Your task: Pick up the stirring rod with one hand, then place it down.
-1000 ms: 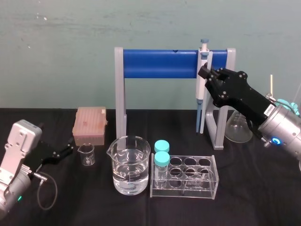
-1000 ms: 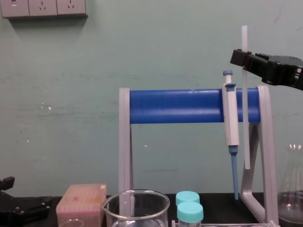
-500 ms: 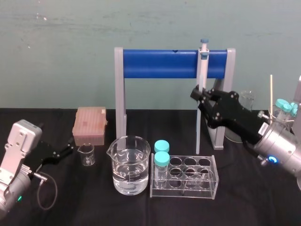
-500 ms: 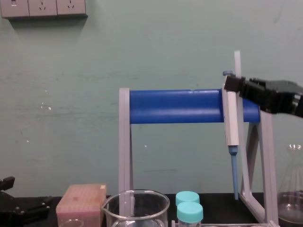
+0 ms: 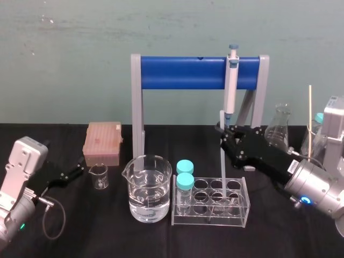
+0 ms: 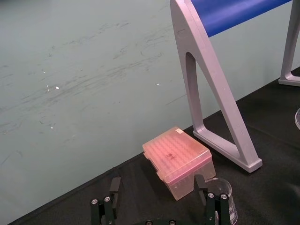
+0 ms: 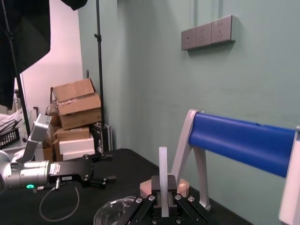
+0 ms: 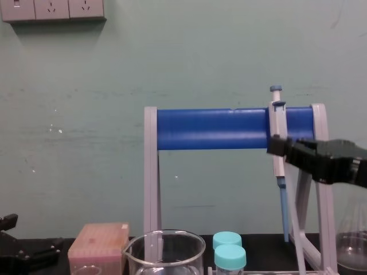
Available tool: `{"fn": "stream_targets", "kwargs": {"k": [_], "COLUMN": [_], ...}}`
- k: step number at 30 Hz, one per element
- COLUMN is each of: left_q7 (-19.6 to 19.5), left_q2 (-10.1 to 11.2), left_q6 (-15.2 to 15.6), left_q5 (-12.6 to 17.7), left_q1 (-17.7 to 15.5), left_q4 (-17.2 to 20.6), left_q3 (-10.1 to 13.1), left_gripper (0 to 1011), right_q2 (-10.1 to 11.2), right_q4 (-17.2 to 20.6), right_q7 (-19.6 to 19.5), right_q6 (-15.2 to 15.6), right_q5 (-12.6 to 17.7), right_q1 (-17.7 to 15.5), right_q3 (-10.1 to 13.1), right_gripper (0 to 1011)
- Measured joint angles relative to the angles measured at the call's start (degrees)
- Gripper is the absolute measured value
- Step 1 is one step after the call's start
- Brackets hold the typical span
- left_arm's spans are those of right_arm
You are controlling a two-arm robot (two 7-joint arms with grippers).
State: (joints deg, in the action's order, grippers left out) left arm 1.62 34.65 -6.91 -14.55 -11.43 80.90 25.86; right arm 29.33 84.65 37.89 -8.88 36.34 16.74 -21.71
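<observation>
Lowered since a second ago, the black blocky-fingered right gripper [image 5: 223, 131] is now seen right of centre in the head view, dropped from the crossbar level of the blue-and-grey hanging stand [image 5: 183, 73] to just above the clear plastic test tube rack [image 5: 212, 203]. The thin translucent-white stirring rod [image 5: 222, 166] has been brought down with it and is pinched near its upper end between the pressed-together jaws, nearly upright. Its lower end is seen against the rack's back row; whether it sits inside a hole cannot be told. In the chest view the right gripper [image 8: 276, 146] is now placed mid-right, below the bar, with the stirring rod [image 8: 293, 223] slanting down from it. In the right wrist view the stirring rod [image 7: 162, 180] is seen standing up out of the gripper. The grey-and-blue pipette [image 5: 231, 80] is left hanging on the stand. The left gripper [image 5: 79, 171] is parked at lower left, jaws spread, near the small glass beaker [image 5: 98, 176] and pink tip box [image 5: 102, 142].
</observation>
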Motion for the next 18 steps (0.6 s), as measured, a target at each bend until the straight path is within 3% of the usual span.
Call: {"fn": "stream_targets", "kwargs": {"k": [18], "left_q7": [0.0], "left_q2": [0.0], "left_q6": [0.0], "left_q5": [0.0], "left_q1": [0.0], "left_q4": [0.0], "left_q3": [0.0], "left_gripper": [1000], "right_q2": [-3.4], "right_q4": [-6.7], "right_q7": [0.3], "right_q6": [-2.6], "right_q5": [-2.2], "right_q1": [2.4], "right_q3": [-1.4], "right_gripper": [71]}}
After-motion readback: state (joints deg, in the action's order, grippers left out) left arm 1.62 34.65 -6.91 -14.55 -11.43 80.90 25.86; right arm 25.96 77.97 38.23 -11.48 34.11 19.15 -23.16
